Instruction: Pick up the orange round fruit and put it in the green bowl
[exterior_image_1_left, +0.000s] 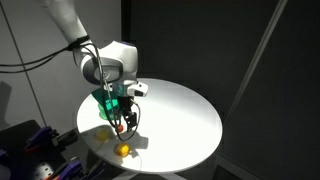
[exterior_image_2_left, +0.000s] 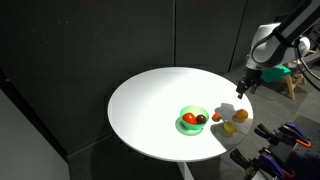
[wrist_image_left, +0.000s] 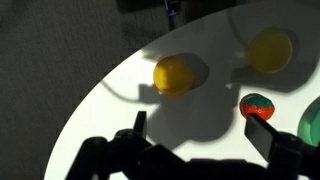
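The orange round fruit (wrist_image_left: 173, 75) lies on the white table, apart from the bowl; it shows in both exterior views (exterior_image_1_left: 122, 150) (exterior_image_2_left: 229, 127). The green bowl (exterior_image_2_left: 192, 127) holds red items; in the wrist view only its edge (wrist_image_left: 313, 125) shows at the right, and in an exterior view the bowl (exterior_image_1_left: 99, 101) is partly hidden behind the gripper. My gripper (wrist_image_left: 200, 122) is open and empty, hovering above the table short of the orange fruit. It also shows in both exterior views (exterior_image_1_left: 122, 118) (exterior_image_2_left: 243, 92).
A paler lemon-yellow fruit (wrist_image_left: 270, 50) (exterior_image_2_left: 241, 116) lies beyond the orange one. A small red fruit with a green top (wrist_image_left: 260, 105) (exterior_image_2_left: 216, 117) sits close to my right finger. The round white table (exterior_image_2_left: 150, 100) ends near the fruits; dark curtains surround it.
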